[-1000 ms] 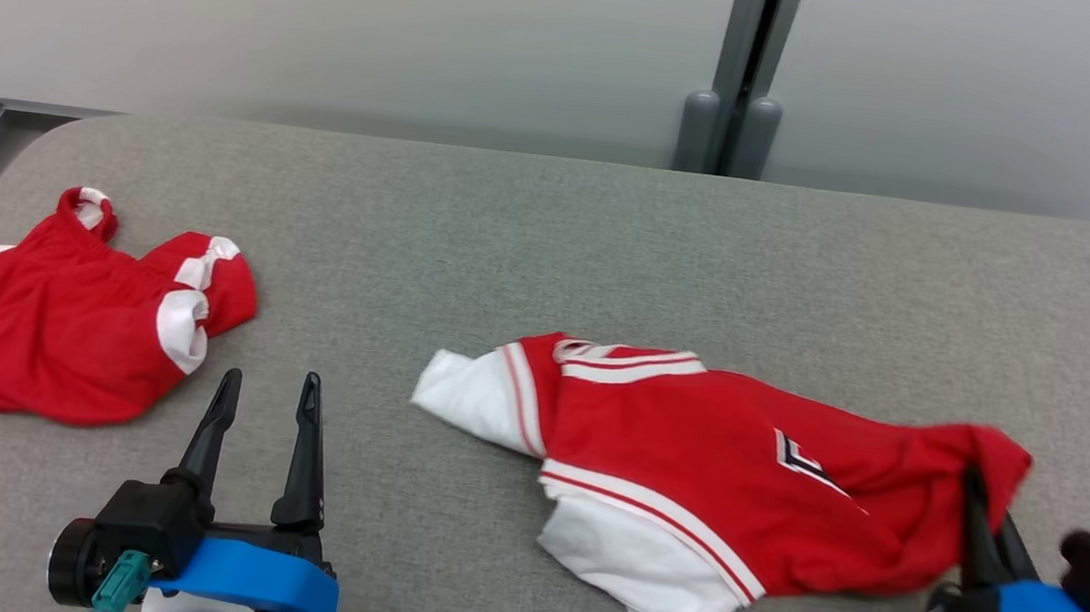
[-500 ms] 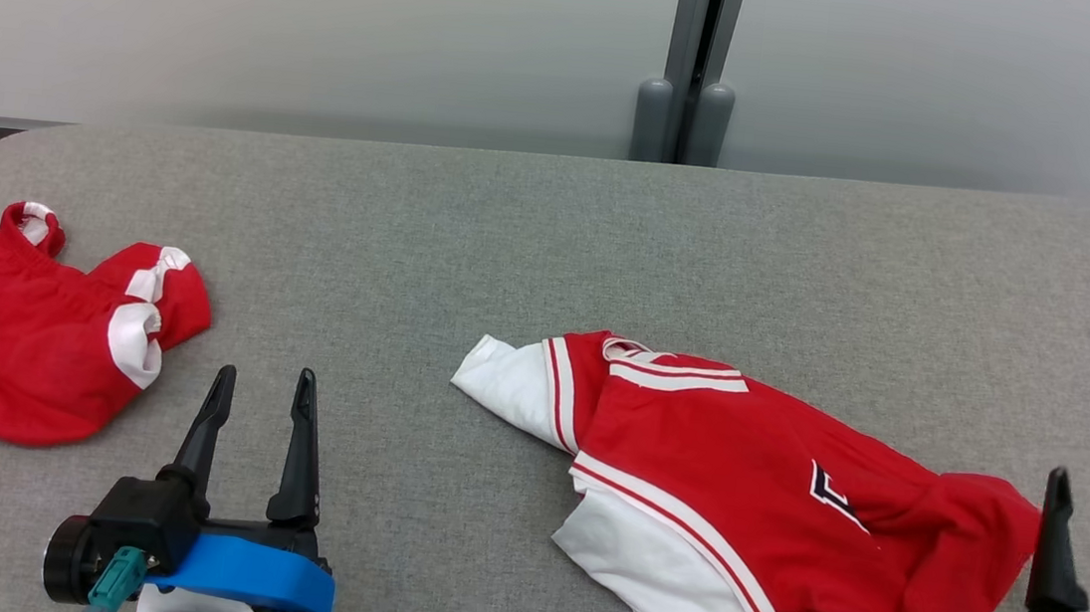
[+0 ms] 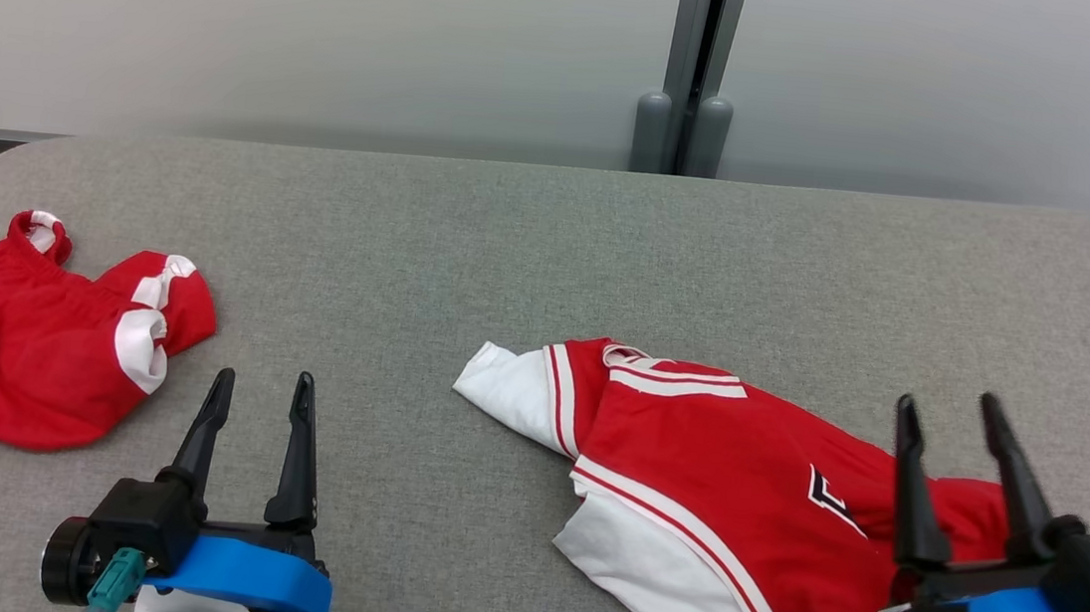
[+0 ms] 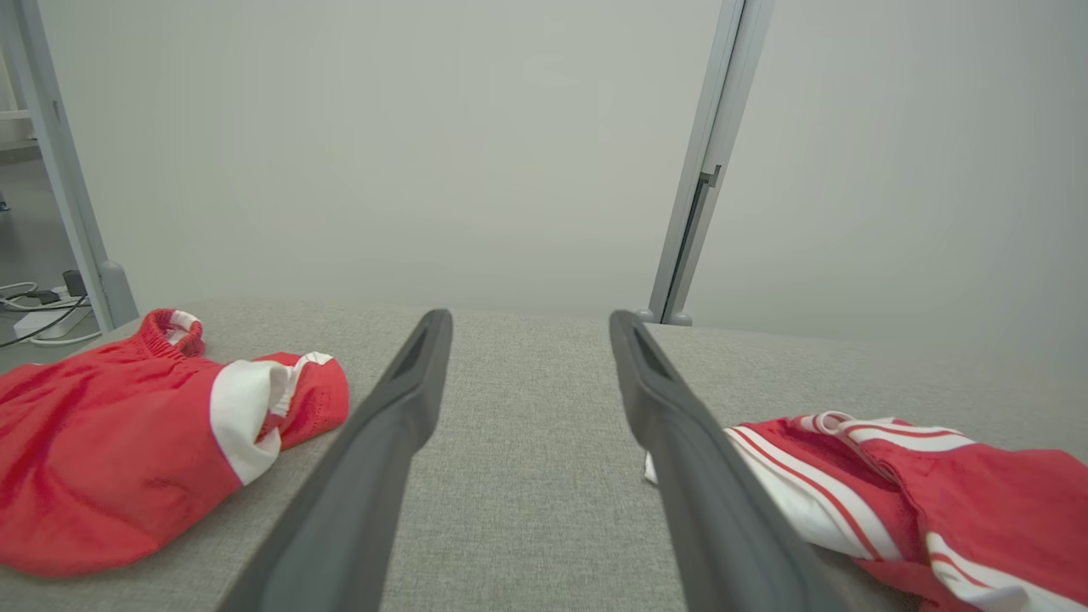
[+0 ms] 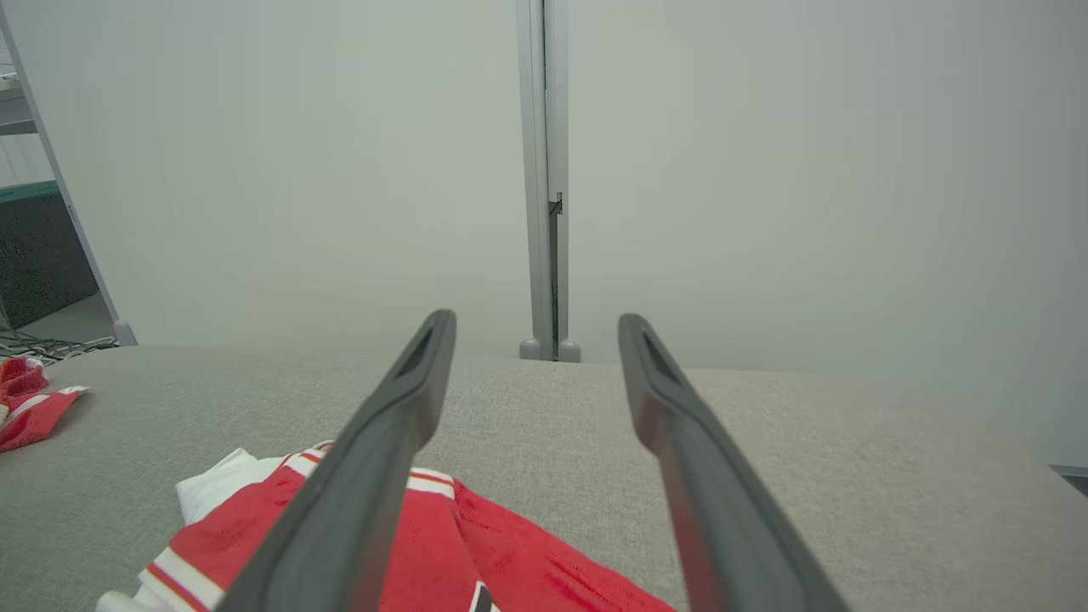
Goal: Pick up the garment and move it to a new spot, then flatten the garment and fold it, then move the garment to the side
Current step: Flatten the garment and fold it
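Since R gripper (image 3: pixel 947 400) and L gripper (image 3: pixel 263 377) both sit spread wide w/ nothing held, the crumpled red-and-white knit jersey (image 3: pixel 710 462) lies loose on the grey fabric table (image 3: pixel 511 243), centre-right, red end by R gripper. Looks light, limp and grippy, so it'll prob drape and bunch; best pinch is a hem corner or the striped sleeve seam.

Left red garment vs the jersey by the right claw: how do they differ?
The jersey lies stretched mid-table, its end by the open right claw; the left garment sits bunched far left. The jersey has white sleeves, striped trim and a dark emblem; the left garment is mostly red with white patches. Both are red-and-white, rumpled, unheld.
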Motion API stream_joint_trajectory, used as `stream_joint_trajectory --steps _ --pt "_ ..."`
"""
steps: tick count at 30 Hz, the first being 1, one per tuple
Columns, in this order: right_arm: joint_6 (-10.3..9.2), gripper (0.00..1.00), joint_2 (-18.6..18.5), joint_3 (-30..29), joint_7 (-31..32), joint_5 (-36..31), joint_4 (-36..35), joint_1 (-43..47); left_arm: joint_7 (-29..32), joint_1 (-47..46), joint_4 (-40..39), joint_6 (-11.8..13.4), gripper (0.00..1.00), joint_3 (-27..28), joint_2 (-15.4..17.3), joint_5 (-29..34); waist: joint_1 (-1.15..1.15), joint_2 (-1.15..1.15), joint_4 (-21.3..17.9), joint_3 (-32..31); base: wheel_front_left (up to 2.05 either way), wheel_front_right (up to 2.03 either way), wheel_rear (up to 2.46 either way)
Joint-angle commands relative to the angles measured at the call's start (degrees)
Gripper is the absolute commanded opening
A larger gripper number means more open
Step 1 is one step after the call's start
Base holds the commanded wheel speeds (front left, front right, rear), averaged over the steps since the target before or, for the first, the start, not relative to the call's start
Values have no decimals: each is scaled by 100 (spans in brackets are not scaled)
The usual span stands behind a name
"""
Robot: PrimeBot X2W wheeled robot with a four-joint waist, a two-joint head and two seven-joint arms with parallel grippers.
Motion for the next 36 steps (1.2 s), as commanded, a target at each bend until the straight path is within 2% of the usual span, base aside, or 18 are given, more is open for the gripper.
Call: stream_joint_trajectory --steps 1,6,14,27,36 --pt "1 100 -1 139 30 21 104 100 -17 4 10 -12 100 -6 -8 50 0 0 7 -6 0 0 0" --pt "2 100 0 383 2 97 466 130 -17 -11 24 -16 100 -56 -10 50 0 0 24 -21 0 0 0" --pt "1 100 0 384 -107 34 799 6 -17 -82 145 -96 100 -332 -13 88 0 0 -44 -66 0 0 0" --pt "1 100 -1 401 -156 55 835 -83 182 -705 884 -264 100 -2310 -6 -392 0 0 -323 23 0 0 0" --pt "1 100 -1 419 -203 87 863 -177 344 -1096 1807 -257 100 -3112 7 -703 0 0 -551 236 0 0 0"
